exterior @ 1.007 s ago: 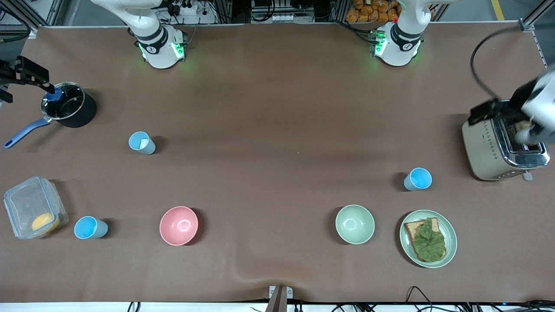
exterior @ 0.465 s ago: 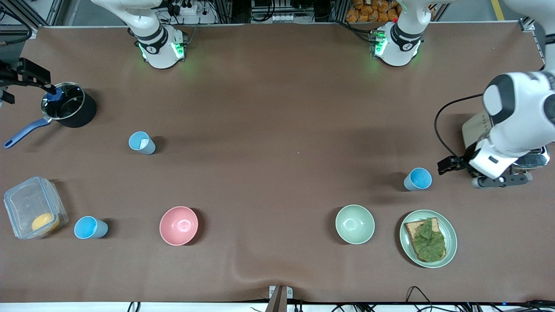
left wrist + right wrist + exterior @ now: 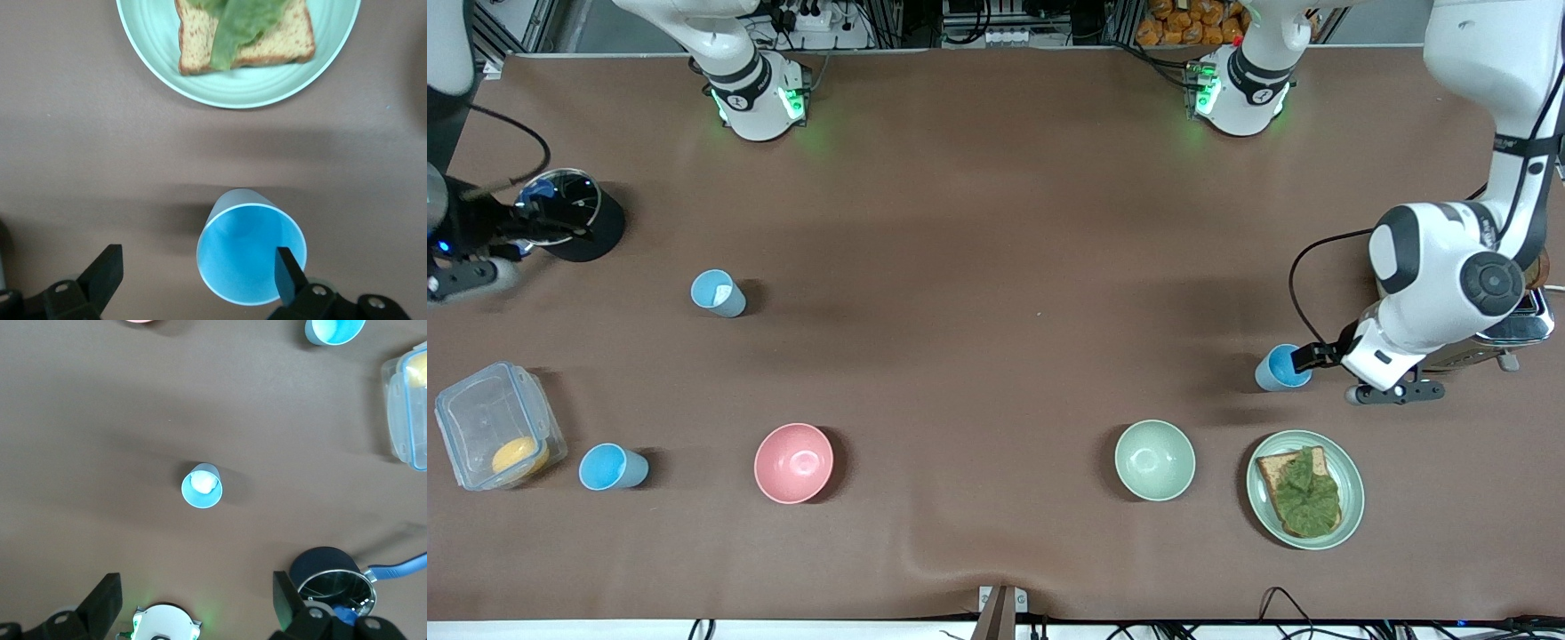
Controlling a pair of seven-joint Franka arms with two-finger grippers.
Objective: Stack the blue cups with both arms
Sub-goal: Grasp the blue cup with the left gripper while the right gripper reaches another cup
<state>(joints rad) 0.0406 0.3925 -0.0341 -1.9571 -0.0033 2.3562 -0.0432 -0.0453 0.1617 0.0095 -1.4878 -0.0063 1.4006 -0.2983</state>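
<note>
Three blue cups (image 3: 1282,367) sit upright and apart. Your left gripper (image 3: 193,277) hangs spread over the one at the sandwich plate's (image 3: 1347,462) 12 o'clock. Your right gripper (image 3: 197,607) is spread over the saucepan (image 3: 574,227).

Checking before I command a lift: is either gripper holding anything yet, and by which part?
Nothing is held. The left gripper is open above the blue cup beside the plate; the right gripper is open over the pot.

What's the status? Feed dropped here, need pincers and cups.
Left pincer open over cup by the plate, both fingers above its rim. Right pincer open, high over saucepan. Three cups standing apart, none stacked.
</note>
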